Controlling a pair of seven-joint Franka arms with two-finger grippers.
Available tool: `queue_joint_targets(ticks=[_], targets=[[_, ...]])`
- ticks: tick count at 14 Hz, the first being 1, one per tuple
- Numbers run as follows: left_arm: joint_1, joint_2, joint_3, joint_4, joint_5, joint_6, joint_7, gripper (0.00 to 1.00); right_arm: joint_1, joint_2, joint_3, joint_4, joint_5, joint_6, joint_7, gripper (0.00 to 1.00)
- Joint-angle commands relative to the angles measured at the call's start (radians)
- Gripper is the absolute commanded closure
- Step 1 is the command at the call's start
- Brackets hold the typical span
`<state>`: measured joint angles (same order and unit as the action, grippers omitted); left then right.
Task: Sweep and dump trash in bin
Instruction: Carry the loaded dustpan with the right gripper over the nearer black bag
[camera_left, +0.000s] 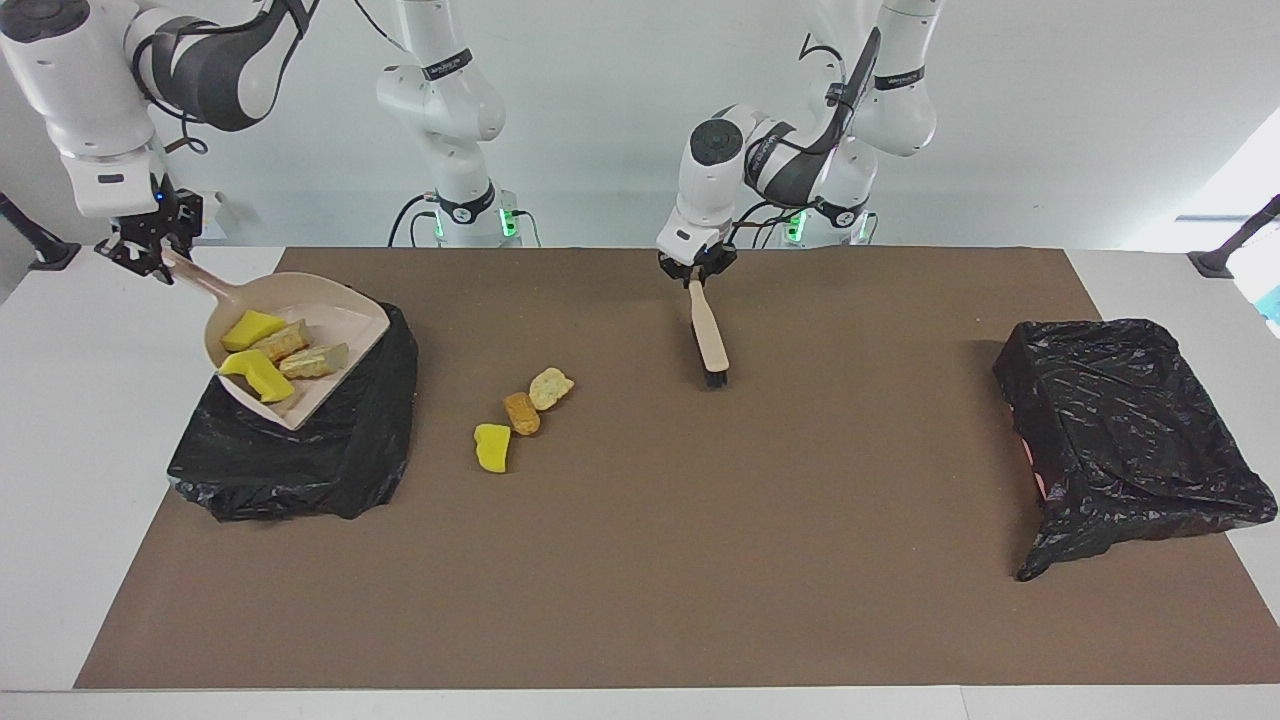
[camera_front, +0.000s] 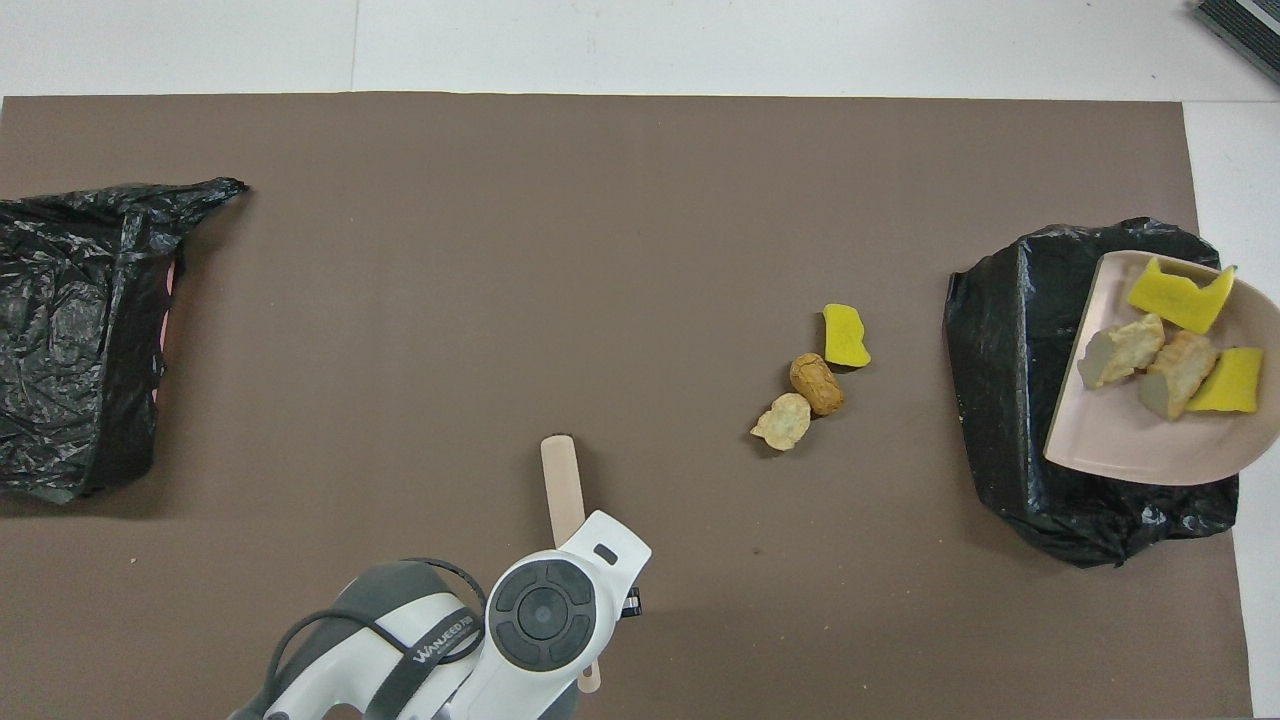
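My right gripper (camera_left: 150, 255) is shut on the handle of the beige dustpan (camera_left: 345, 312), held tilted over the black-lined bin (camera_left: 300, 450) at the right arm's end of the table. Yellow and beige trash (camera_left: 270, 350) lies in the pan (camera_front: 1140, 450). On the mat, three trash pieces sit together: a yellow bit (camera_left: 491, 446), an orange-brown chunk (camera_left: 521, 412) and a beige chunk (camera_left: 551, 387). They show from above as yellow (camera_front: 846, 335), orange-brown (camera_front: 817, 384) and beige (camera_front: 783, 421). My left gripper (camera_left: 697, 272) is shut on the brush (camera_left: 710, 335), bristles down near the mat's middle.
A second black-lined bin (camera_left: 1130, 430) stands at the left arm's end of the table, seen from above too (camera_front: 80, 330). The brown mat (camera_left: 700, 560) covers most of the white table. The left arm's wrist hides the middle of the brush's handle in the overhead view.
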<state>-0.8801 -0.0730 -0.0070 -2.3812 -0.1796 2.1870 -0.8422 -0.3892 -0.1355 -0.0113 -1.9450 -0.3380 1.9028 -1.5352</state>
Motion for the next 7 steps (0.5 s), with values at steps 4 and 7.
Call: queue_joint_targets(ticks=[4, 7], targets=[[0.05, -0.022, 0.027, 0.002, -0.015, 0.013, 0.037, 0.0, 0.088, 0.005, 0.02, -0.009, -0.283, 0.045, -0.068, 1.0], [0.195, -0.002, 0.027, 0.085, -0.014, -0.044, 0.205, 0.0, 0.119, 0.005, 0.022, -0.009, -0.37, 0.048, -0.083, 1.0]])
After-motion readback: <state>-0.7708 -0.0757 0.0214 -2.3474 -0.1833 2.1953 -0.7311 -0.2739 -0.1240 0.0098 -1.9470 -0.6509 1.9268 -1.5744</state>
